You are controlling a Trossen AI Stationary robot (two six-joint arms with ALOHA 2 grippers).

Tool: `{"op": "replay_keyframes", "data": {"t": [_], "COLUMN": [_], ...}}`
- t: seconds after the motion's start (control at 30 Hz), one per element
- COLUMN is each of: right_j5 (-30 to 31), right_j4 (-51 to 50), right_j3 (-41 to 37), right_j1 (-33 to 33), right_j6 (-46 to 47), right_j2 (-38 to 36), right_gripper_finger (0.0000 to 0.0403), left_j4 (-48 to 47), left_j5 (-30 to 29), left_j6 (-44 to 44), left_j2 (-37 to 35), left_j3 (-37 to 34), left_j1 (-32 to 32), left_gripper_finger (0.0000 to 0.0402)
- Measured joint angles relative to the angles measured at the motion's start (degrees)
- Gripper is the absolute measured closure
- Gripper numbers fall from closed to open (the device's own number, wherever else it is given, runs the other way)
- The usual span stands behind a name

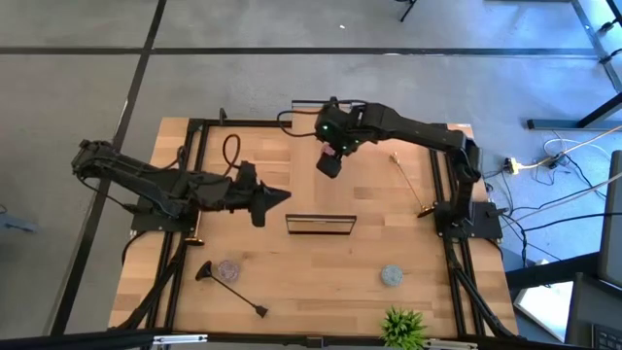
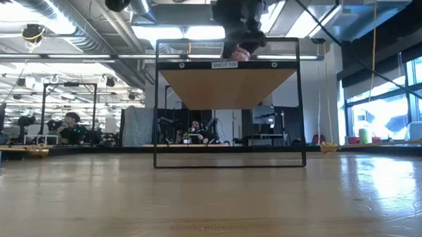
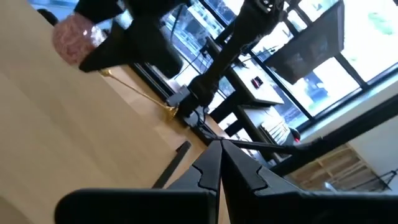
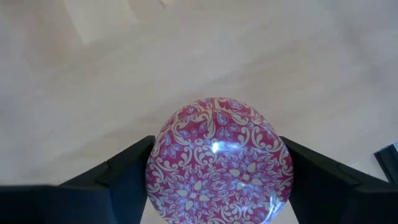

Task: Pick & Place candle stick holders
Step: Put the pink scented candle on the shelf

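My right gripper [image 1: 330,163] hangs over the table's far middle, shut on a round pink dome with a white pattern [image 4: 217,165]; it also shows at the top of the low view [image 2: 240,53]. One gold candlestick [image 1: 408,182] lies on its side at the right. The black candlestick [image 1: 233,290] lies on its side at the near left. A bit of gold [image 1: 194,237] shows by the left arm's base. My left gripper [image 1: 277,197] is shut and empty, left of centre. My right gripper pinches the pink dome by two opposite sides [image 4: 157,168] between its two fingers [image 4: 124,177]. The fingers come from above, pointing down. The dome is lifted clear of the table, well above it in the low view.
A black wire frame with a wooden top [image 1: 321,224] stands at the table's middle. Two small round discs [image 1: 228,268] [image 1: 392,275] lie toward the near edge. A green plant [image 1: 403,326] stands at the near right edge.
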Motion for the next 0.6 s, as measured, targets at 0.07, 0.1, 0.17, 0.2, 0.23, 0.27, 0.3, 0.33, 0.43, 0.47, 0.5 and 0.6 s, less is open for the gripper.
{"op": "replay_keyframes", "data": {"t": [0.07,0.1,0.17,0.2,0.23,0.27,0.3,0.33,0.43,0.47,0.5,0.6], "right_j5": [-0.23,-0.24,-0.72,-1.05,-1.36,-1.55,-1.6,-1.71,-1.59,-1.24,-0.98,0.09], "right_j4": [-0.59,-1.14,-1.69,-1.98,-2.08,-1.97,-1.89,-1.92,-2.01,-2.09,-2.08,-2.05], "right_j3": [0.0,0.0,0.0,0.0,0.0,0.0,0.0,0.0,0.0,0.0,0.0,0.0], "right_j1": [-0.58,-0.75,-1.01,-1.01,-0.98,-0.94,-0.91,-0.88,-0.96,-0.94,-0.94,-0.9], "right_j6": [0.0,0.01,0.16,0.26,0.28,0.28,0.28,0.3,0.39,0.29,0.17,-0.25], "right_j2": [0.9,1.33,1.88,2.03,2.06,2.06,2.06,2.06,2.06,2.06,2.06,2.06], "right_gripper_finger": [0.0102,0.0102,0.0102,0.0102,0.0102,0.0102,0.0102,0.0102,0.0102,0.0102,0.0102,0.0102], "left_j4": [-0.03,-0.1,-0.04,-0.03,-0.09,-0.15,-0.18,-0.31,-0.55,-0.56,-0.72,-0.96], "left_j5": [1.33,1.95,3.14,3.81,4.3,4.75,5.1,5.44,5.7,5.7,5.68,5.69], "left_j6": [0.75,0.95,0.97,0.84,0.8,0.83,1.0,1.0,1.02,1.02,1.05,1.17], "left_j2": [0.01,0.03,0.03,0.03,0.03,0.03,0.03,0.03,0.05,0.05,0.05,0.05], "left_j3": [0.0,0.0,0.0,0.0,0.0,0.0,0.0,0.0,0.0,0.0,0.02,0.01], "left_j1": [0.63,1.01,1.75,2.18,2.55,2.9,3.2,3.45,3.94,3.96,3.96,3.94], "left_gripper_finger": [0.0396,0.0396,0.0396,0.0396,0.0396,0.0396,0.0396,0.0396,0.0396,0.0396,0.0396,0.0396]}}
